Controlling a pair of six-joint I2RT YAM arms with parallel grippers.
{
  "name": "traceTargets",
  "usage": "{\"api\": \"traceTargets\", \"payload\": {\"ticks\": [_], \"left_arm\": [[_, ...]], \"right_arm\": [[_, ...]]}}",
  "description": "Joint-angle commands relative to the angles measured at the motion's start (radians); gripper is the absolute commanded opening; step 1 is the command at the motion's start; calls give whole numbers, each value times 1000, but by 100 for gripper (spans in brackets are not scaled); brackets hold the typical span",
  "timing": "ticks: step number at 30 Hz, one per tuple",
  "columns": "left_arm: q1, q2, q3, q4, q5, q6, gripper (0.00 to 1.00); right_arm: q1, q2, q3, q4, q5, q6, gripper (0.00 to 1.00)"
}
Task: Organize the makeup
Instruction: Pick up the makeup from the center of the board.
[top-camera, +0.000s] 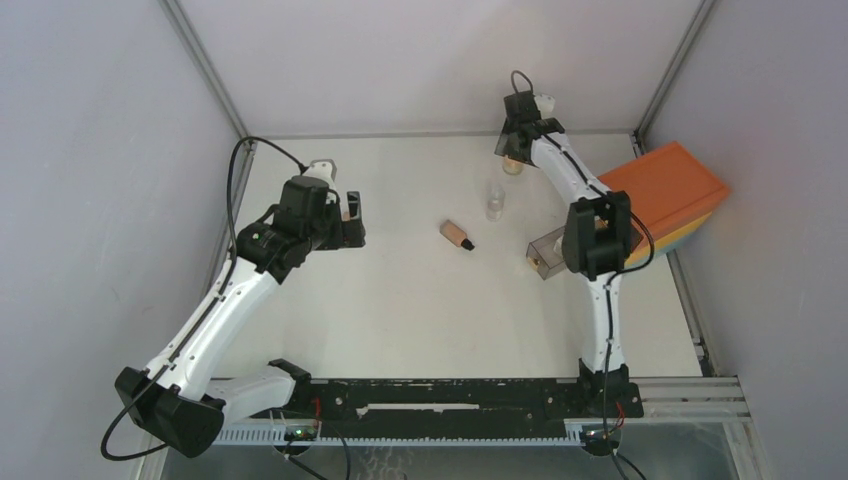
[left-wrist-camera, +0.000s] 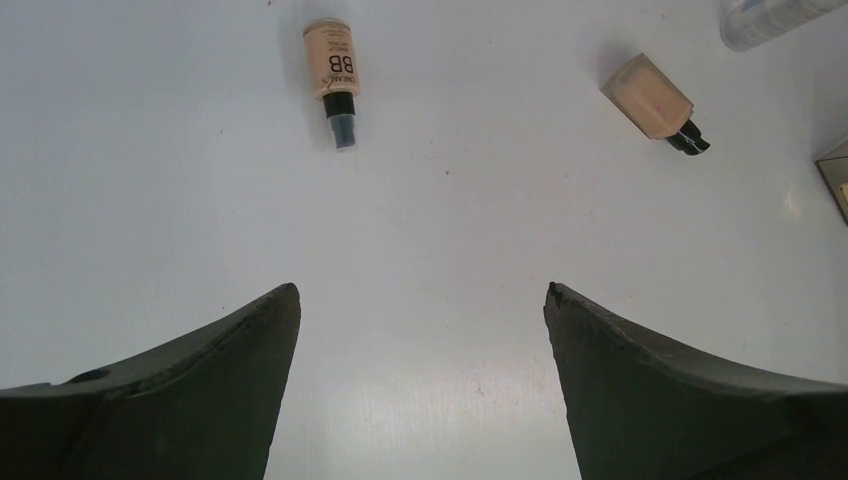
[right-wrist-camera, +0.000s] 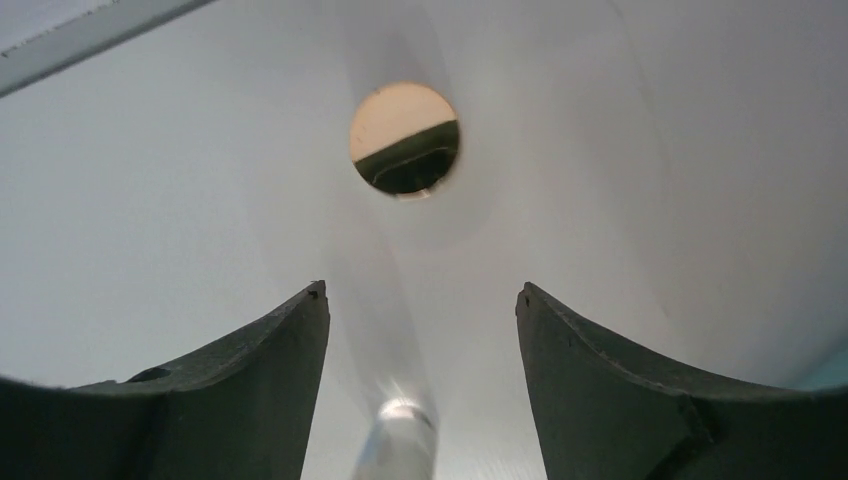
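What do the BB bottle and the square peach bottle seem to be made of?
BB bottle: likely plastic, matte peach, with printed black letters. Square peach bottle: glass or hard plastic, I cannot tell which; flat faces, crisp edges, shiny black cap.

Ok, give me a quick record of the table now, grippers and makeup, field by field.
Left gripper: open, holding nothing
Right gripper: open, by the round tan disc
Lying flat: BB bottle, square peach bottle
Upright: clear bottle
Right side: orange box, clear drawer near it
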Motion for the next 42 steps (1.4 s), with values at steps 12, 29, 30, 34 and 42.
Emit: {"api": "traceTargets", "payload": {"ticks": [12,29,30,34,42], "left_arm": [[36,-13,32,74,-69,97,95],[76,20,28,90,-79,127,96],[78,20,28,90,-80,127,96],[86,25,27,94,-78,130,95],[97,46,30,105,-61,134,96]], "right_arm": [[-45,355,464,-121,-38,-54,86],[-61,443,523,-32,-81,-96,81],[-61,450,534,-28,-82,-99,81],[-66,470,548,-18,-84,-104,78],[-67,461,534,-3,-73,-105,63]]}}
